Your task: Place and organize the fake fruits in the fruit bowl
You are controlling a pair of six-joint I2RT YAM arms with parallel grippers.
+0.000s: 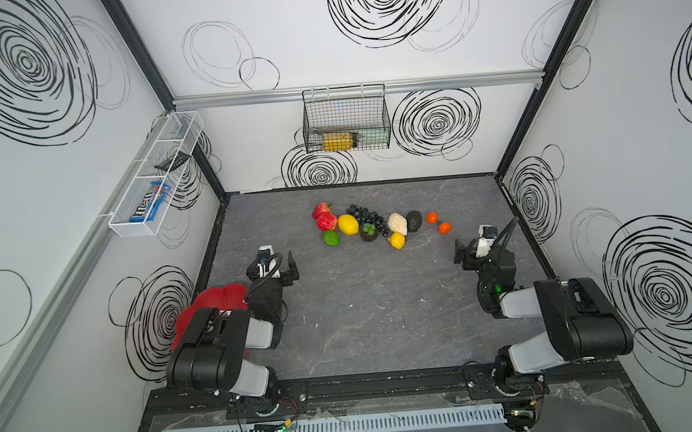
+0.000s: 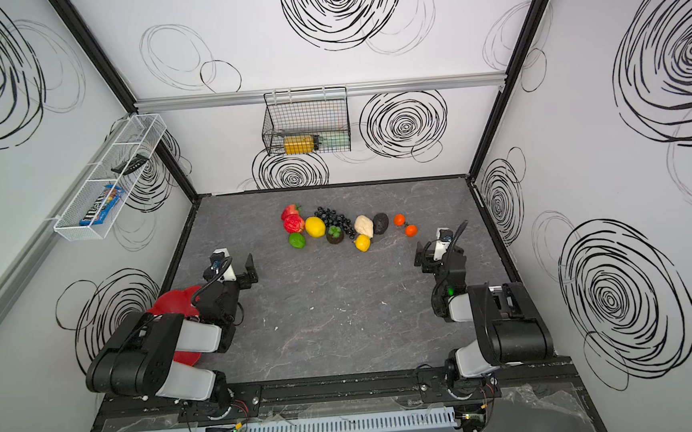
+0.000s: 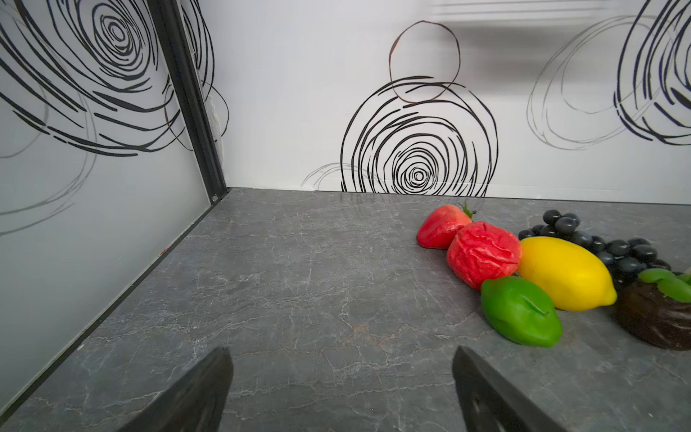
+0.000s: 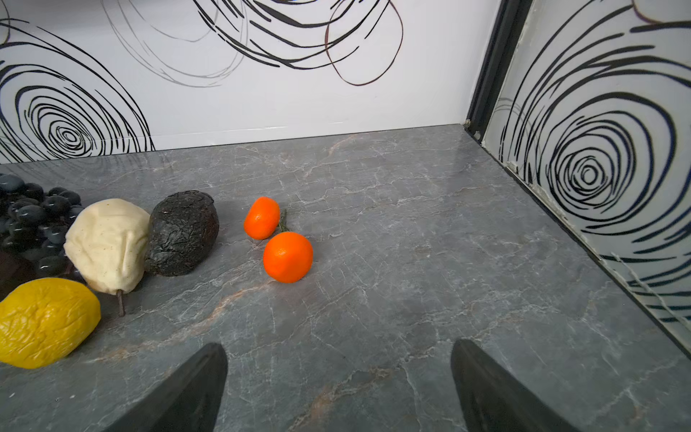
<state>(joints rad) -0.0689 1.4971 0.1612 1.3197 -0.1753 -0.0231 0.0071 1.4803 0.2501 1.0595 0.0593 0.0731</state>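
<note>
The fake fruits lie in a loose row at the back of the grey table: strawberry point(image 1: 321, 209), red apple point(image 3: 482, 254), large lemon point(image 1: 348, 224), lime point(image 3: 519, 316), black grapes point(image 1: 363, 213), mangosteen point(image 1: 369, 232), beige lumpy fruit point(image 4: 108, 243), avocado point(image 4: 183, 232), small lemon point(image 4: 45, 321) and two oranges point(image 4: 288, 256). The red fruit bowl point(image 1: 216, 299) sits at the near left, largely hidden under my left arm. My left gripper point(image 1: 273, 264) point(image 3: 342, 351) hangs open short of the lime. My right gripper point(image 1: 477, 244) point(image 4: 338, 346) is open short of the oranges. Both are empty.
A black wire basket point(image 1: 346, 119) with a yellow container hangs on the back wall. A white mesh basket point(image 1: 154, 176) with a blue candy packet is mounted on the left wall. Patterned walls close the table on three sides.
</note>
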